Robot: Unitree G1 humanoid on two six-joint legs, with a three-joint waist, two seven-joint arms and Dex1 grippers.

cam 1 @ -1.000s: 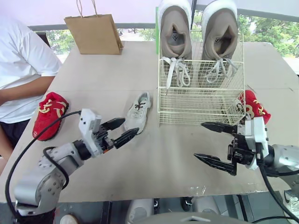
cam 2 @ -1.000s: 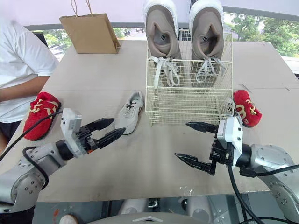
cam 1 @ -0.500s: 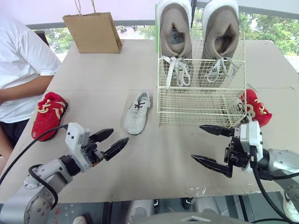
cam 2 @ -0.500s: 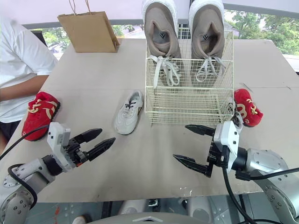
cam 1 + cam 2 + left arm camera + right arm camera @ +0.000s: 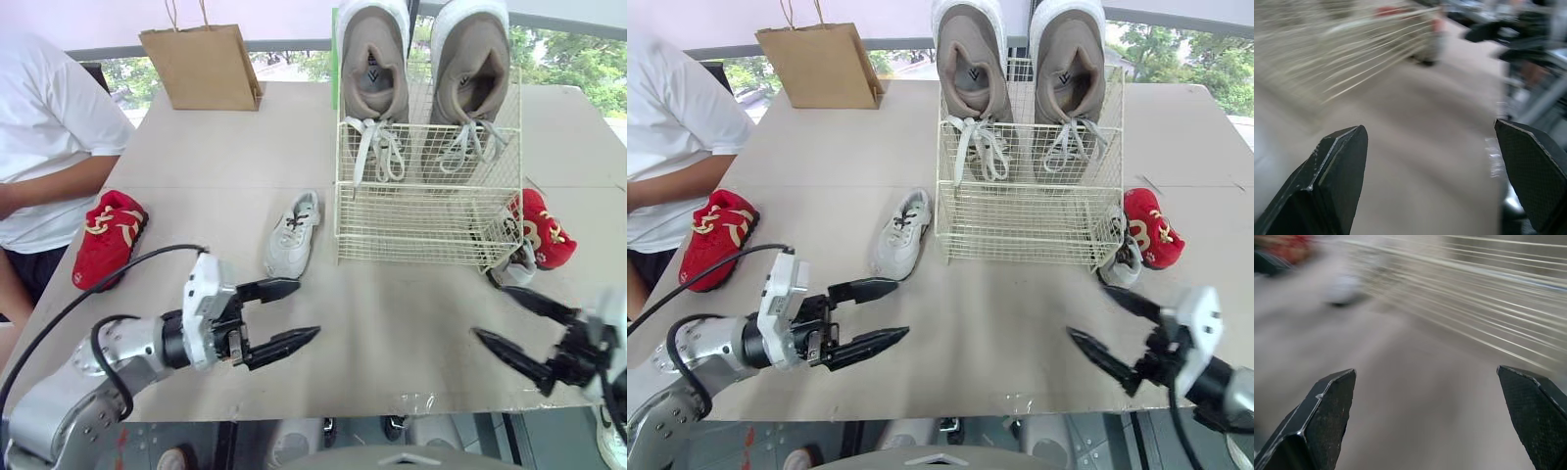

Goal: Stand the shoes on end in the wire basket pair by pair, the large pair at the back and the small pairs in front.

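Note:
The wire basket [image 5: 428,211] stands on the table with two large tan shoes [image 5: 369,69] [image 5: 472,69] on end at its back. A small white shoe [image 5: 292,235] lies flat to the left of the basket. A second white shoe [image 5: 512,264] lies at the basket's right front corner beside a red shoe [image 5: 544,227]. Another red shoe [image 5: 108,238] lies far left. My left gripper [image 5: 302,311] is open over bare table in front of the white shoe. My right gripper [image 5: 492,313] is open near the front right edge, holding nothing.
A brown paper bag [image 5: 201,67] stands at the back left of the table [image 5: 392,323]. A person in a white shirt [image 5: 49,127] sits at the left side, an arm resting near the left red shoe.
My left gripper has swung right toward the table's middle. My right gripper has pulled back right, toward the front edge. Shoes and basket have not moved.

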